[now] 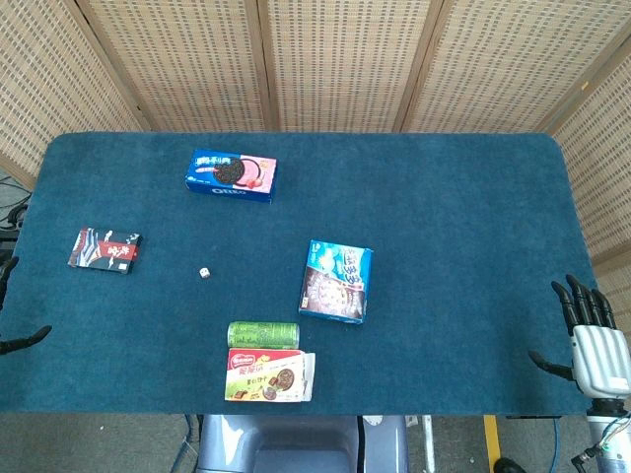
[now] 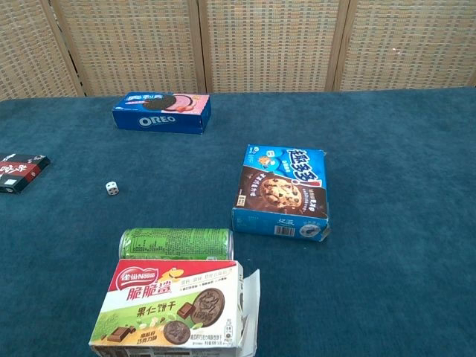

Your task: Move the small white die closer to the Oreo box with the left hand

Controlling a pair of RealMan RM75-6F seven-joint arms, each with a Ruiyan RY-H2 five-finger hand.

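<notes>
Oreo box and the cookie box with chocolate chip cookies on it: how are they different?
The Oreo box is dark blue, long and slim; the chocolate chip cookie box is lighter blue and squarer. The Oreo box lies at the far side, the cookie box nearer the table's middle. Both lie flat and closed.

Looks like a robot lab / test setup, not a home. Blue-carpeted table [image 1: 463,217] is the landmark: behind it, woven rattan screen panels [image 1: 335,59] wall off the bench; past its near edge, grey floor w/ yellow tape [image 1: 490,443] & cables. On it, snack boxes spaced out like test props, e.g. Oreo box [image 1: 231,176].
</notes>
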